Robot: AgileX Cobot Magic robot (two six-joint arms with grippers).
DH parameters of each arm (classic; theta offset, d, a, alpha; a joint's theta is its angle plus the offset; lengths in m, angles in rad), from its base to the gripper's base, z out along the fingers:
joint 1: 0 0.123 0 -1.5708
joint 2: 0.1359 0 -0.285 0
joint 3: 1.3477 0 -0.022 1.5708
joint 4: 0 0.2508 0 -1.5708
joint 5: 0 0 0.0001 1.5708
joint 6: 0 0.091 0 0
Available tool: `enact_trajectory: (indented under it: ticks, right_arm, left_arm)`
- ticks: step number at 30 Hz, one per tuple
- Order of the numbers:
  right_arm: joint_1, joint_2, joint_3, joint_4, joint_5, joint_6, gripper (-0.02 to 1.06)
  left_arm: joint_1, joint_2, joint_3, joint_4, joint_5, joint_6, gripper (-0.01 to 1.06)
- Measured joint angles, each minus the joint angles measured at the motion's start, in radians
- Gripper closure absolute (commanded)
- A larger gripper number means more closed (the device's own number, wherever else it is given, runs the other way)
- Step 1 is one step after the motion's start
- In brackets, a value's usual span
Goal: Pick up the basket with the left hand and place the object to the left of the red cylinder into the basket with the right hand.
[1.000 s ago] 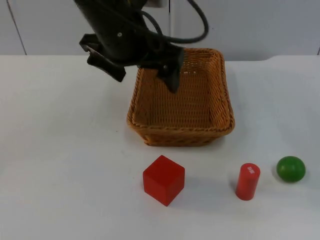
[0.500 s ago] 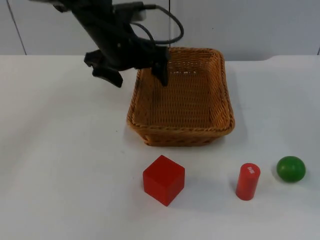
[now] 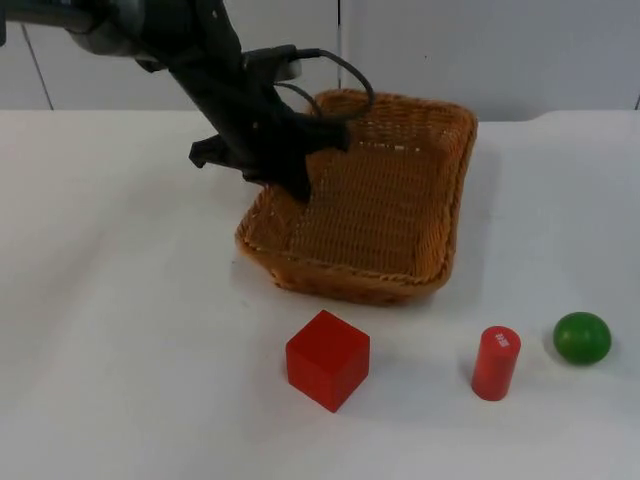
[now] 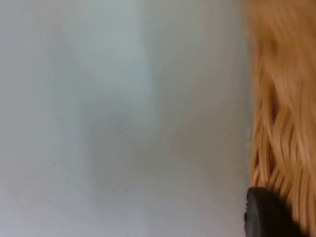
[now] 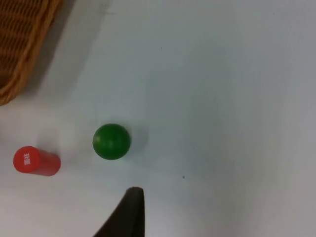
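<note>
The woven brown basket (image 3: pixel 350 285) sits askew at the table's middle back, its left side raised. My left gripper (image 3: pixel 285 170) is shut on the basket's left rim; the weave (image 4: pixel 281 123) runs right beside its black fingertip (image 4: pixel 266 217) in the left wrist view. A red cube (image 3: pixel 327 359) lies in front of the basket, to the left of the upright red cylinder (image 3: pixel 495 362). The right gripper hangs open above the table's right side, with nothing held.
A green ball (image 3: pixel 582 337) lies just right of the cylinder, also seen as the ball (image 5: pixel 111 141) in the right wrist view, where a corner of the basket (image 5: pixel 19 44) shows. White table spreads left of the cube.
My left gripper has dropped onto the basket's left rim and closed on it. The basket has turned and tipped, its far end swung to the right. The cube, cylinder and ball have not moved.
</note>
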Motion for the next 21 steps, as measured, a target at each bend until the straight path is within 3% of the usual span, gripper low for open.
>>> enact_trajectory:
  ticks: [12, 21]
  right_arm:
    - [0.0, 0.0, 0.0, 0.0, 0.0, 0.0, -0.01]
    - [0.0, 0.0, 0.0, 0.0, 0.0, 0.0, -0.01]
  left_arm:
    - [0.033, -0.12, -0.008, -0.183, 0.001, 0.002, 1.05]
    - [0.046, -0.292, -0.01, -0.185, 0.172, -0.006, 1.05]
